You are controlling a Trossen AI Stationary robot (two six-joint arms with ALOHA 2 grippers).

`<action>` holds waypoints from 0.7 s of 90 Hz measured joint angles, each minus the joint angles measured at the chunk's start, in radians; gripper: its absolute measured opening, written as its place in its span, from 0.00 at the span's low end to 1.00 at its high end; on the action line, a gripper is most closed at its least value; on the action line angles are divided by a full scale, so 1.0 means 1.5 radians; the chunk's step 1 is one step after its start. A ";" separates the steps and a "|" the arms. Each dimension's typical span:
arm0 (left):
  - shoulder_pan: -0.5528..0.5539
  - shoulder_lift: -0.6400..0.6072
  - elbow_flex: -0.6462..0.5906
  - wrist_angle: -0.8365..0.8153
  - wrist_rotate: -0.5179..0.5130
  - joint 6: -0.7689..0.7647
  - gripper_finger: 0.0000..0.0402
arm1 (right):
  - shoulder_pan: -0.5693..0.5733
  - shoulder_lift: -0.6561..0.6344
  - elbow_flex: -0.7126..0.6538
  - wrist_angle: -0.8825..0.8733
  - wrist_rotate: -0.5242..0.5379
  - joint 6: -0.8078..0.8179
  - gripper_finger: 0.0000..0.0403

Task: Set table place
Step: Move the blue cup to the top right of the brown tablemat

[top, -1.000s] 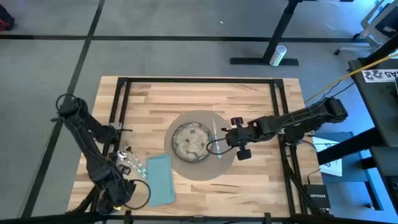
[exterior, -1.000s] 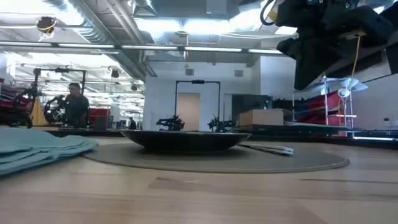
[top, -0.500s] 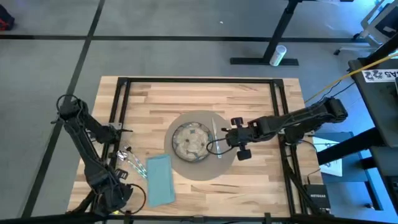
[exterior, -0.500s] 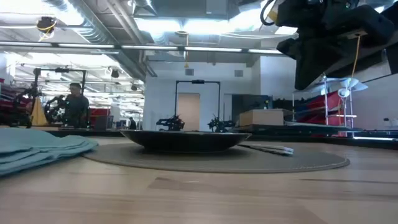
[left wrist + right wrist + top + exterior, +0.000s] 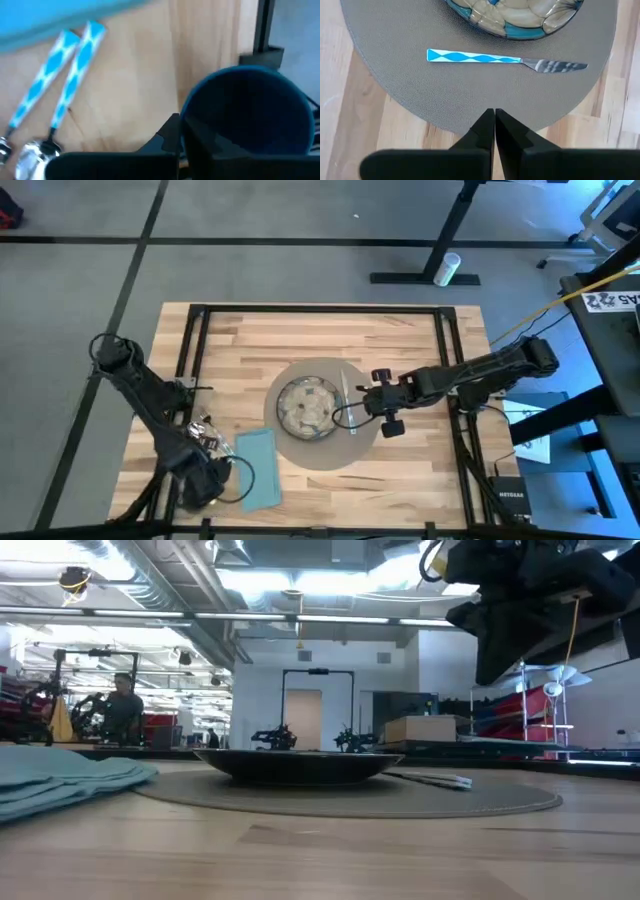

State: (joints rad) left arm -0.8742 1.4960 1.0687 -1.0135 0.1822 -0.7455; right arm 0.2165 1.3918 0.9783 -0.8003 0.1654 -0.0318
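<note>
On the table (image 5: 400, 340) lies the round placemat (image 5: 355, 448) with the speckled plate (image 5: 308, 407) on it. The knife (image 5: 505, 59) lies on the mat to the right of the plate. The teal napkin (image 5: 258, 465) lies to the left of the mat, and two utensils with blue-and-white handles (image 5: 70, 75) lie beyond it. My left gripper (image 5: 205, 478) is at the napkin's near left corner, shut on the dark-blue cup (image 5: 250, 115). My right gripper (image 5: 494, 112) hovers shut over the mat's right edge, just right of the knife. My left gripper has the cup by its rim (image 5: 186, 112), one finger inside the cup and one outside, on the side of the cup nearest the wrist. The cup stays upright, its mouth up. I cannot tell whether its base is on the wood or clear of it.
Black frame rails (image 5: 190, 360) run along the table's left, right and far sides. Bare wood (image 5: 330, 340) lies beyond the placemat and at its near right. Beyond the table is a workshop with a person (image 5: 120, 710) far off.
My left gripper has swung from the table's near left corner toward the right and a little toward the far edge, ending at the napkin's near left corner. My right arm has kept still.
</note>
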 joint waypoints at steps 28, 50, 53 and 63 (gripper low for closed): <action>0.020 -0.001 0.000 -0.023 0.027 0.043 0.00 | 0.000 0.000 0.000 -0.015 0.000 0.000 0.00; -0.010 -0.001 0.000 -0.020 0.083 0.044 0.00 | 0.000 0.000 0.000 -0.015 0.000 0.000 0.00; -0.018 -0.001 0.000 -0.019 0.084 0.043 0.00 | 0.000 0.000 0.000 -0.015 0.000 0.000 0.00; -0.041 0.001 0.000 -0.009 0.084 0.049 0.00 | 0.000 0.000 0.000 -0.015 0.000 0.000 0.00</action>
State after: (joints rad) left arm -0.9354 1.4981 1.0687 -1.0270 0.3077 -0.6724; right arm 0.2165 1.3918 0.9783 -0.8227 0.1654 -0.0319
